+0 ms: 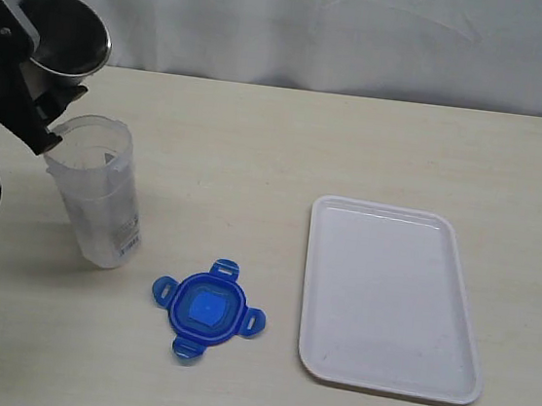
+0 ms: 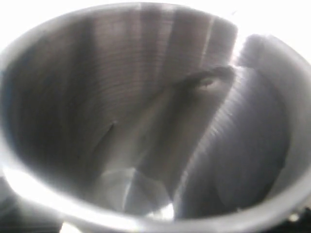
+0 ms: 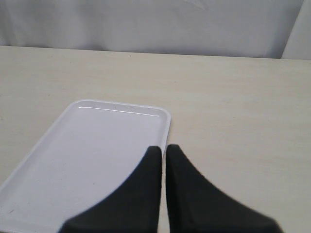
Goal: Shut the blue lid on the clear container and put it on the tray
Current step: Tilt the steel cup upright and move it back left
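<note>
**A:** Where is the left arm point(image 1: 3, 65)?

**B:** At the far left corner of the table point(image 1: 258, 143). It slants down from the edge of the exterior view toward the container point(image 1: 95, 198). The left gripper point(image 1: 48, 117) ends right at the container's rim, on its left side. The cup point(image 1: 65, 37) is tilted above the container's mouth.

**A:** Is it grasping anything?

**B:** Yes, the cup. The exterior view shows it in the gripper. The cup's steel inside fills the left wrist view, so the jaws are hidden.

**A:** And the right gripper point(image 3: 164, 147)?

**B:** Clenched, its fingers pressed together with nothing between them. It is held well above the table, with the tray in front of it.

**A:** How does the container stand?

**B:** Upright on the left side of the table, mouth open, with its printed label near the base.

**A:** And the lid point(image 1: 207, 308)?

**B:** It lies flat on the table with its four flaps spread. It is between the container and the tray, nearer the container, and touches neither.

**A:** The tray?

**B:** Flat on the right side of the table, well apart from the container.
</note>
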### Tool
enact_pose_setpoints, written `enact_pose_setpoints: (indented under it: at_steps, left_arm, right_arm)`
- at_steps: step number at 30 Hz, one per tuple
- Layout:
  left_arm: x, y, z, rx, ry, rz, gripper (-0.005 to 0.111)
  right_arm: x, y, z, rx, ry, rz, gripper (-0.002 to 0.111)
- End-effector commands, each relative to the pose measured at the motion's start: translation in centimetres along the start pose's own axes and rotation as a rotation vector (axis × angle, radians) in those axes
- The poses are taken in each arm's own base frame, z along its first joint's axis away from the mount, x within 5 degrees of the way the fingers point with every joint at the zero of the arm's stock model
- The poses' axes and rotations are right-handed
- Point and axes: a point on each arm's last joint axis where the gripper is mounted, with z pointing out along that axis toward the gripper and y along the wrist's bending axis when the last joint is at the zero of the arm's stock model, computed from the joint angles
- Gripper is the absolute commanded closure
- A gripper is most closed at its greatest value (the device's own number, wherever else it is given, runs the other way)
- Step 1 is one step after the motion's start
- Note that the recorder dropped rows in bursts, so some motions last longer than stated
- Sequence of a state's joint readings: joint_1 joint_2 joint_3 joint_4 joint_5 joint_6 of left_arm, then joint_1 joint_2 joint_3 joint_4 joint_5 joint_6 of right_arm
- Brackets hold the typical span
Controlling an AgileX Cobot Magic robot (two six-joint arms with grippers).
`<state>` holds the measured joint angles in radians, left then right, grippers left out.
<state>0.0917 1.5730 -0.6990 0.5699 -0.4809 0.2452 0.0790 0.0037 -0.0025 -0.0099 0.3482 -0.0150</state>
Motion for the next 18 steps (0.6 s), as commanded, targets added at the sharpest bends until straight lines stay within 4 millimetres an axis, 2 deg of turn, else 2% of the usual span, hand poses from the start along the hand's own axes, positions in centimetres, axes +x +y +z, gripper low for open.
enact_pose_setpoints:
  at_steps: [1, 12, 18]
  left_arm:
    - [-0.96, 0.71, -0.24, -0.032, -0.057, -0.089, 0.107]
    - [-0.92, 0.73, -0.24, -0.031, -0.056, -0.219, 0.107]
    - [-0.56, 1.46, -0.29, -0.113, -0.037, -0.423, 0.107]
  right_arm:
    - [0.04, -0.04, 0.0, 0.007, -0.004, 0.0, 0.104]
    - [0.04, -0.04, 0.0, 0.007, -0.004, 0.0, 0.104]
    - [0.04, -0.04, 0.0, 0.007, -0.004, 0.0, 0.104]
